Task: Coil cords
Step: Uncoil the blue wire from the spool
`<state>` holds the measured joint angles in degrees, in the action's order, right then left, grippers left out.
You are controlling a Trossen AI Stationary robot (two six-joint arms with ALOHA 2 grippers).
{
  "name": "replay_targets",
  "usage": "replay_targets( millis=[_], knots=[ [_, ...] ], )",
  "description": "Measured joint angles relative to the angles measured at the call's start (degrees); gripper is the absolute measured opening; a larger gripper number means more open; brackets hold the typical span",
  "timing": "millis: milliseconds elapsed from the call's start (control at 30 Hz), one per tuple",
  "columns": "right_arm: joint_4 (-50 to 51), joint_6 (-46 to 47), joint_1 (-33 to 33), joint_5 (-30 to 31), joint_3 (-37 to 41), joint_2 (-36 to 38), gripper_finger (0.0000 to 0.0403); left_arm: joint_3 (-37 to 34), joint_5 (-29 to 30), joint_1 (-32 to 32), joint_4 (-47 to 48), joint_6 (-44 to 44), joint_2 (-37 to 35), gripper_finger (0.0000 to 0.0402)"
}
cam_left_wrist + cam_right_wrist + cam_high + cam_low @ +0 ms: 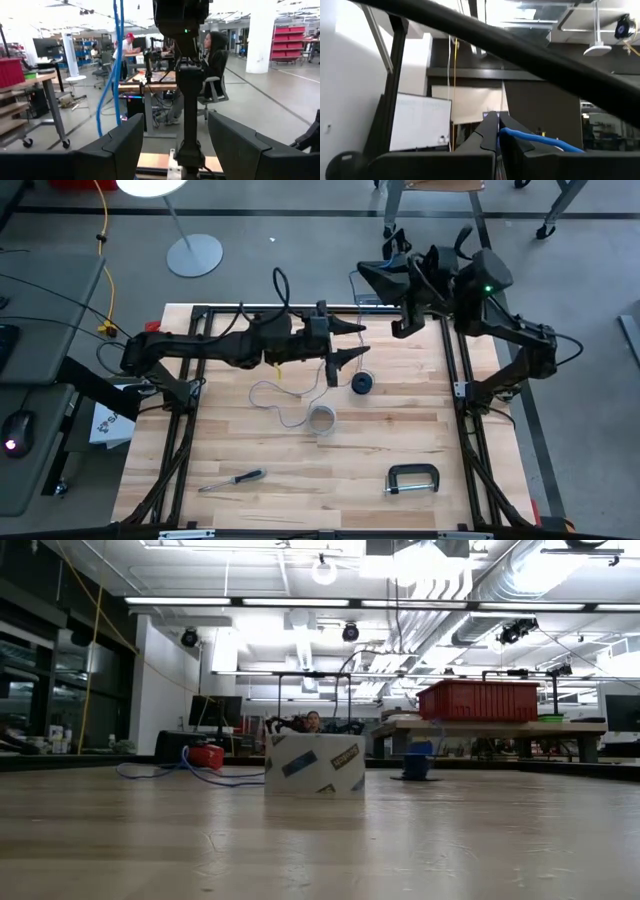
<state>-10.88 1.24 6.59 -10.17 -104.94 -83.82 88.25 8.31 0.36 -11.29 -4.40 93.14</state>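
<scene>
My right gripper (pixel 364 272) is raised over the table's far edge, tipped upward and shut on the blue cord (pixel 117 60). The cord hangs down from it in front of my left gripper. My left gripper (pixel 357 343) is lifted at mid-table, level and open, with nothing between its fingers (pixel 125 145). A small blue spool (pixel 362 384) stands on the wood just below it. The blue cord (pixel 272 394) lies in loose loops on the table, left of a white roll (pixel 322 420). My right gripper pinches the blue cord (pixel 509 132) between its two shut fingertips. The cord runs off to one side of the fingers (pixel 487 140) and drops below them, clear of the table there and hanging in a slack curve.
A screwdriver (pixel 232 478) and a C-clamp (pixel 412 478) lie near the table's front edge. A black frame (pixel 455 350) runs around the wooden top. In the left wrist view the right arm's post (pixel 187 85) stands just ahead, with people seated in the room beyond.
</scene>
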Motion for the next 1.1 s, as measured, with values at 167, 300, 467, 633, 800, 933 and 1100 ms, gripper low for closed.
replay_targets(
  millis=[167,300,467,633,800,933,1100],
  knots=[
    [3.38,-1.97,0.00,0.12,-1.62,-0.34,0.0000,-0.09,2.93,-0.59,1.59,-0.79,-0.32,0.0218],
    [4.30,-4.19,0.04,0.70,-1.62,0.03,0.0000,-0.06,3.31,-3.21,1.64,-0.79,-2.93,0.0218],
    [6.67,-5.12,1.31,1.60,-1.64,0.47,0.0000,-0.02,9.33,-6.45,2.43,-2.60,-6.24,0.0218],
    [7.26,-5.26,1.42,2.09,-1.64,0.19,0.0000,-0.02,17.76,-6.32,2.38,-7.63,-6.61,0.0218],
    [8.06,-5.36,1.42,1.97,-1.64,0.14,0.0000,-0.02,18.44,-3.71,2.67,-6.35,-4.49,0.0218],
    [8.14,-5.57,1.42,1.97,-1.64,0.12,0.0000,-0.02,22.65,-2.53,2.54,-6.36,-3.91,0.0218],
    [8.72,-5.80,1.42,1.95,-1.64,0.12,0.0000,-0.04,22.19,-2.26,2.34,-6.34,-3.89,0.0218]
  ],
)
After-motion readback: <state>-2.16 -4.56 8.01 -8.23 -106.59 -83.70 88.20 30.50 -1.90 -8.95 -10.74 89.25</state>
